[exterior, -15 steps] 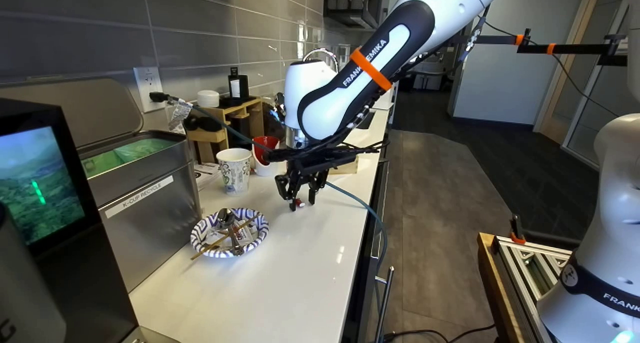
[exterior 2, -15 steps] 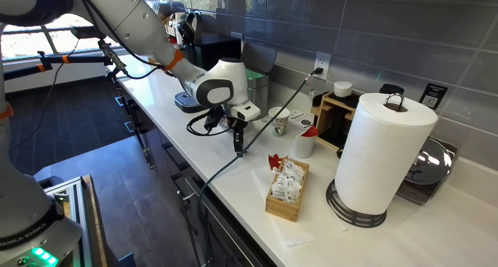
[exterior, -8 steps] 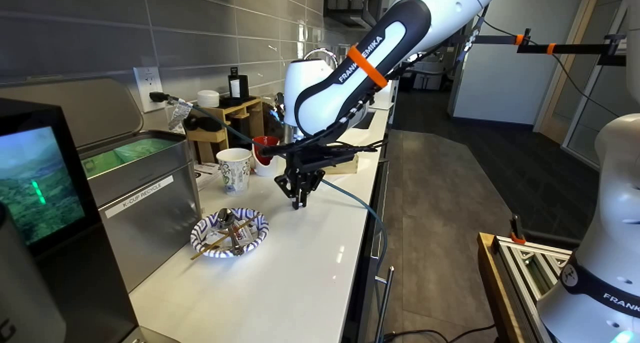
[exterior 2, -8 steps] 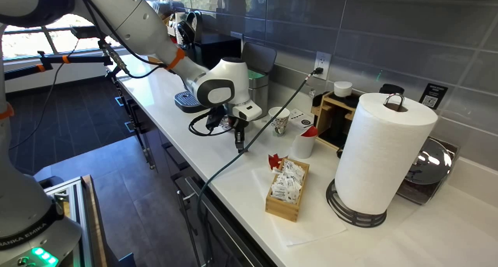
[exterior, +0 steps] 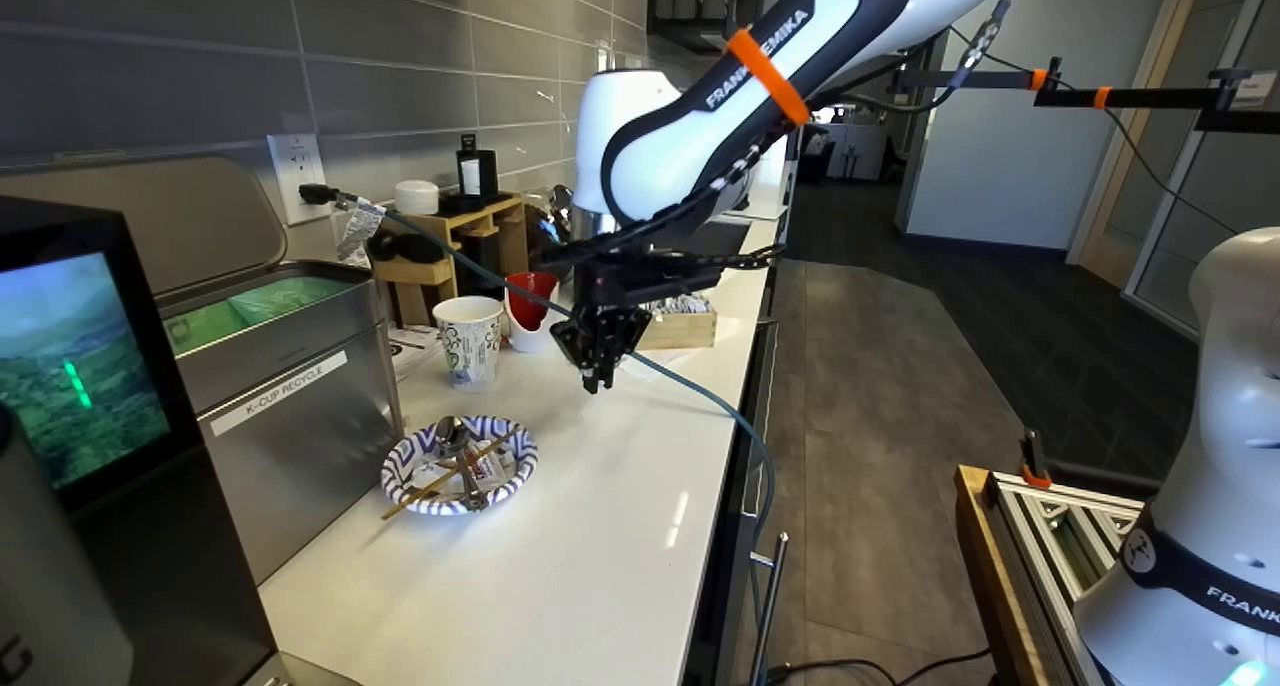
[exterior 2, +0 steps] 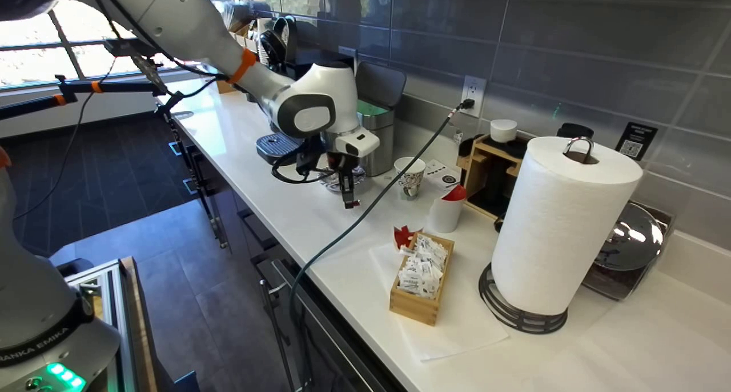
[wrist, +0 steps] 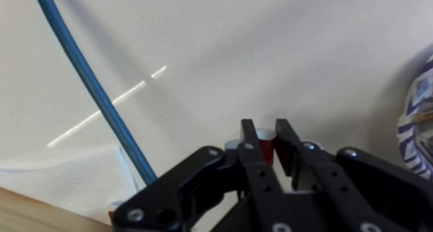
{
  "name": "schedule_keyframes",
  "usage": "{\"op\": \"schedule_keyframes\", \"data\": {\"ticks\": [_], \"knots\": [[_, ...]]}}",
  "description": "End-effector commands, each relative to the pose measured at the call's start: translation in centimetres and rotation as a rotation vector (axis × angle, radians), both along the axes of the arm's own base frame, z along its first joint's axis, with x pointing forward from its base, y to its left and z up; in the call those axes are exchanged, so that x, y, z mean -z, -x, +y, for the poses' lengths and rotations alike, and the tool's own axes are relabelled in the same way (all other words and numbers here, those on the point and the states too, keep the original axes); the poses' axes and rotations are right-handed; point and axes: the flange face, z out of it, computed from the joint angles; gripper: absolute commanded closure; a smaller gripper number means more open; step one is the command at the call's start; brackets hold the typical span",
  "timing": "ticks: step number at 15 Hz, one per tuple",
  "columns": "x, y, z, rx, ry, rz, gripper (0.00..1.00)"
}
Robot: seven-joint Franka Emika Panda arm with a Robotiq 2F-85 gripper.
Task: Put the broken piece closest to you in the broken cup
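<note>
The shard (wrist: 267,149), red with a pale edge, is pinched between the 2 fingers (wrist: 249,135), near their tips. They look clear of the counter (exterior: 530,576), so I judge the pick done and the carry in hand, with the placing not yet done.

In an exterior view, the broken cup (exterior 2: 444,218) stands upright at 3 o'clock from the fingers, apart from them: white outside, red inside, its rim sloping lower toward 9 o'clock. The next move calls for more height, then travel toward 3 o'clock there until the shard is over the mouth, a short descent and a release. With a thing this small, letting go off-centre could drop it outside.

The cable (wrist: 106,107) is the main bar. In the wrist view it slants past at 9 to 10 o'clock from the fingers; in both exterior views it seems to run between them and the broken cup, probably above the counter, so the path should go over it.

In an exterior view, the paper cup (exterior 2: 408,182) stands at 2 o'clock, near enough to be knocked; a red fragment (exterior 2: 404,236) is at 4 o'clock, just beside the box (exterior 2: 412,307). In an exterior view, the bowl (exterior: 398,474) is at 8 o'clock, off the route.
</note>
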Motion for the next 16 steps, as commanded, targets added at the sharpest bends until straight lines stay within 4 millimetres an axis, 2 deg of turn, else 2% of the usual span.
{"op": "schedule_keyframes", "data": {"ticks": [1, 4, 6, 9, 13, 16], "knots": [[-5.0, 4.7, 0.2, -0.158, -0.060, 0.024, 0.95], [-8.4, 6.7, -0.2, -0.244, -0.090, 0.026, 0.95], [-10.2, 6.9, -0.5, -0.223, -0.085, -0.028, 0.95], [-11.9, 4.4, 0.0, -0.159, -0.045, -0.143, 0.95], [-12.0, -0.2, 0.0, -0.083, 0.023, -0.255, 0.95], [-11.5, -3.0, -2.1, 0.008, 0.100, -0.300, 0.95]]}}
